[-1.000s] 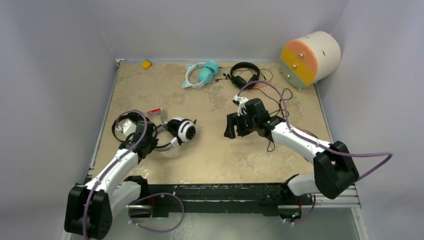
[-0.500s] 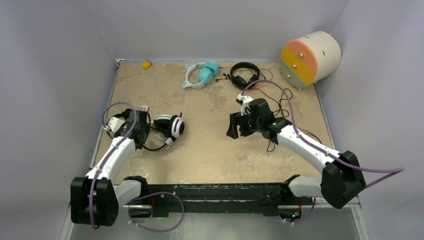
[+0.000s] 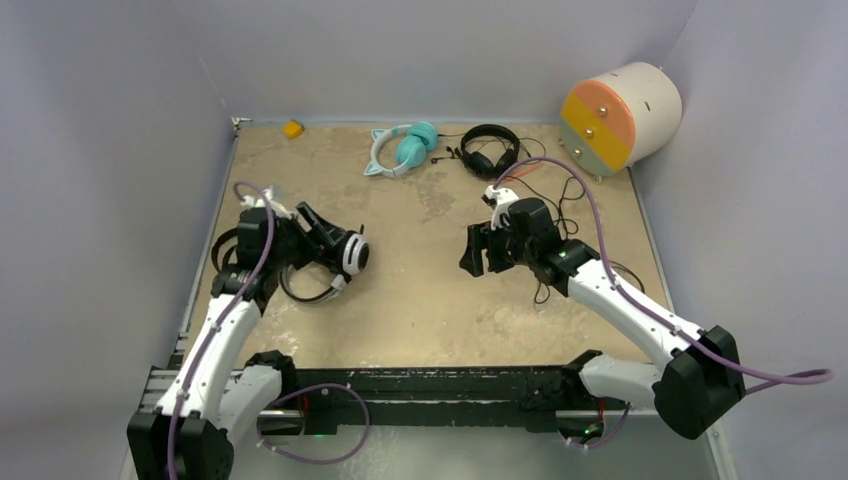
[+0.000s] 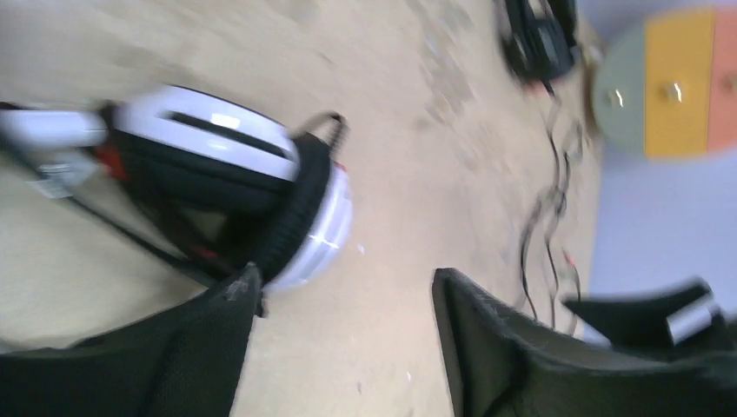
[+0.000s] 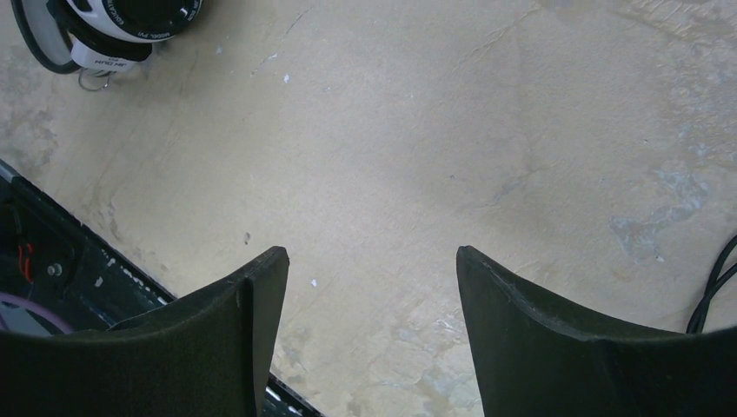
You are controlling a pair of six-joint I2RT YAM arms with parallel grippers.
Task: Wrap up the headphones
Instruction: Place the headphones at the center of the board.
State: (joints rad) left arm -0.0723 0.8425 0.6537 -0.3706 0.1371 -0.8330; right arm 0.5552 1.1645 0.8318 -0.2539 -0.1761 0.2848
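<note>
Left fingers (image 4: 178, 360) have parted, white-and-black headphones (image 4: 222, 161) just beyond.

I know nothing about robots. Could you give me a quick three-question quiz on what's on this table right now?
1. Fill in: the teal cat-ear headset and the all-black headset lie along the table's ____ edge (near or far from the arm bases).
2. Which headset is nearest the left gripper? A teal cat-ear, B all-black, C white-and-black headset.
3. True or false: the right gripper is holding a cable.
Key: 1 far; 2 C; 3 false.
</note>
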